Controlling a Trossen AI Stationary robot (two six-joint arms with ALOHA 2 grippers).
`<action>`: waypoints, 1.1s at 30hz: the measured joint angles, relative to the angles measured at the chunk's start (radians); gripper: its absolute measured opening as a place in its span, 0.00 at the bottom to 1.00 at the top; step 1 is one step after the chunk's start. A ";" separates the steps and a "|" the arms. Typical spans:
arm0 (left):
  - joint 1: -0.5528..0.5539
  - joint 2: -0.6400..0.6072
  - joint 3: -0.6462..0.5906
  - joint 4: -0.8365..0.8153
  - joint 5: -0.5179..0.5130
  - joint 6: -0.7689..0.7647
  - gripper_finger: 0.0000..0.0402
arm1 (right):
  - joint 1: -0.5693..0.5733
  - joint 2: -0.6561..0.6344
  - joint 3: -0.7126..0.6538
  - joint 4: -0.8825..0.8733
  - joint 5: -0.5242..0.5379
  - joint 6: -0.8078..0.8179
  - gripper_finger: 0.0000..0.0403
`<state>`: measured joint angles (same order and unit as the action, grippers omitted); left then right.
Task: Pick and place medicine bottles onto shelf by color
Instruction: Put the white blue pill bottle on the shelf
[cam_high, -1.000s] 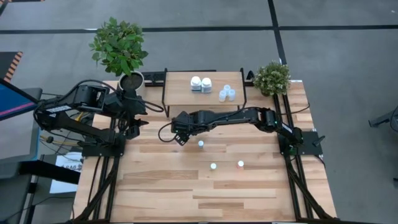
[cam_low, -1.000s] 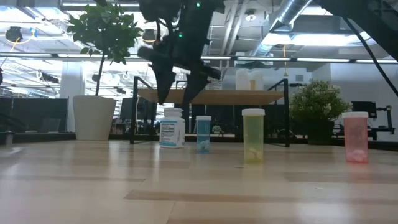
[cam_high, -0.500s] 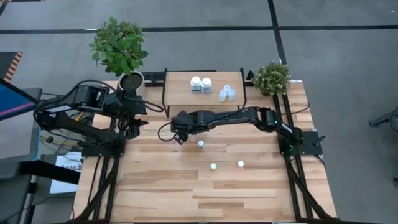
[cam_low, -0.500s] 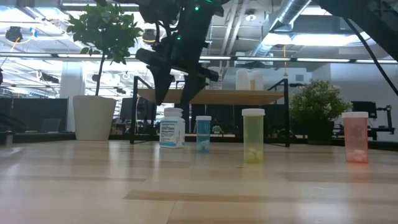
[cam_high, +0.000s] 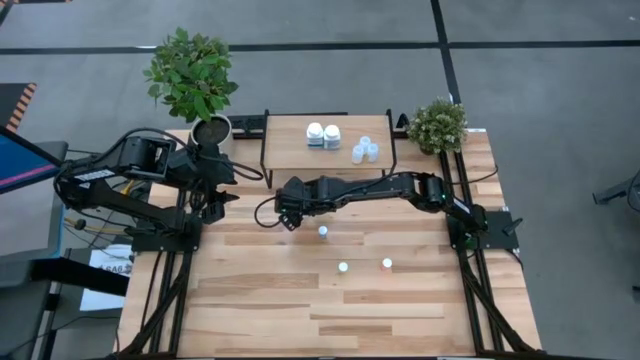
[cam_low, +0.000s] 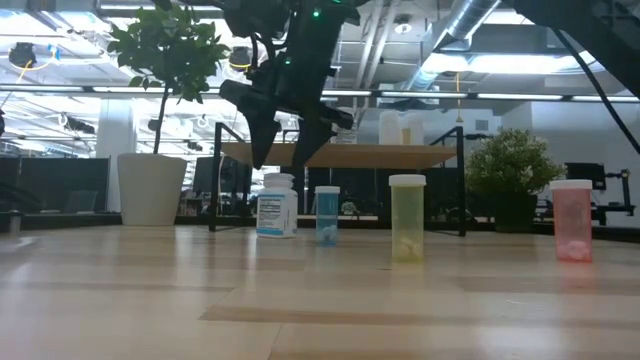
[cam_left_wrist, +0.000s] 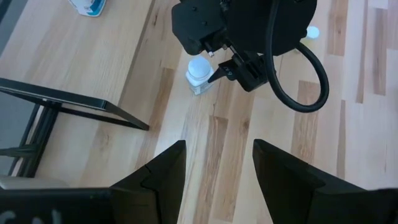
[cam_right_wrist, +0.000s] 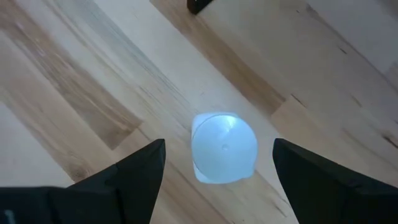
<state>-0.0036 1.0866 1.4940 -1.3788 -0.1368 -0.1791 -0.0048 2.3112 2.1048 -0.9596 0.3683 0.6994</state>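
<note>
A white medicine bottle (cam_low: 277, 205) with a bluish label stands upright on the table in front of the shelf (cam_high: 300, 160). My right gripper (cam_low: 285, 148) hangs open just above it. In the right wrist view its white cap (cam_right_wrist: 224, 147) shows between the two fingers, apart from both. Farther right on the table stand a pale-blue bottle (cam_low: 327, 215), a yellow-green one (cam_low: 407, 230) and an orange-pink one (cam_low: 572, 220). My left gripper (cam_high: 212, 205) waits open at the table's left side, holding nothing.
On the shelf stand two white bottles (cam_high: 322, 134) and a cluster of pale-blue ones (cam_high: 365, 150). A white plant pot (cam_high: 210, 130) stands at the far left and a small bush (cam_high: 437, 125) at the far right. Bare planks (cam_high: 300, 310) fill the near half.
</note>
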 joint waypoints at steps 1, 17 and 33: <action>0.000 0.000 0.000 0.000 0.000 0.000 0.43 | 0.000 0.000 0.000 0.000 0.000 0.000 0.79; 0.000 0.000 0.000 0.000 0.001 0.000 0.43 | 0.006 0.064 0.002 0.003 -0.021 0.002 0.79; 0.000 0.000 0.000 0.000 0.019 0.000 0.43 | 0.029 0.068 0.068 -0.044 -0.121 -0.082 0.79</action>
<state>-0.0036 1.0863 1.4940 -1.3785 -0.1179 -0.1794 0.0238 2.3790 2.1726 -1.0041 0.2475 0.6173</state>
